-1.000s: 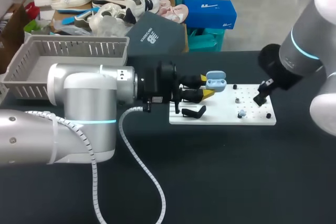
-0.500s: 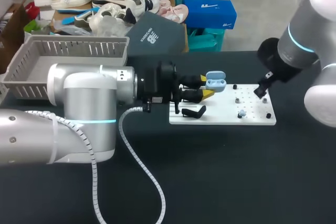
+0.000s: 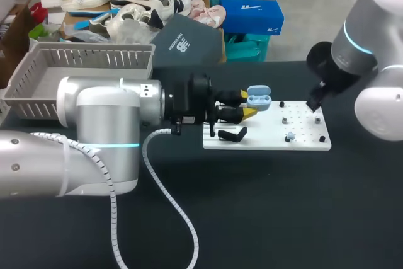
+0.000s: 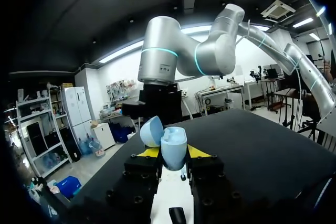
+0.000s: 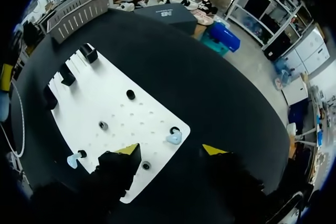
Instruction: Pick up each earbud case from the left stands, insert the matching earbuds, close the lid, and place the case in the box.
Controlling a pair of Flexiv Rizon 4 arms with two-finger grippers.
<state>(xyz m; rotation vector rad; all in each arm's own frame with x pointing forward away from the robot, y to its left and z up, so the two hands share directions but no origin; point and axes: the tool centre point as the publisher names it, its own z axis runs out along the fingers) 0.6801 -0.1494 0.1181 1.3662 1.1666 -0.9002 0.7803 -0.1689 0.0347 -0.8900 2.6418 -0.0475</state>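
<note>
The left tool (image 4: 173, 156) clamps the open blue earbud case (image 4: 169, 141). The right tool (image 5: 170, 149), released, should drop straight onto the blue earbud (image 5: 174, 138) on the white pegboard (image 5: 105, 95), pinching gently.

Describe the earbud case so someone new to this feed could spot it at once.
Find the white board in the middle of the black table. At its left end, the yellow-tipped fingers of the left gripper clamp the earbud case. It is the only pale blue thing with a hinged lid standing open; the stand beside it is black.
</note>
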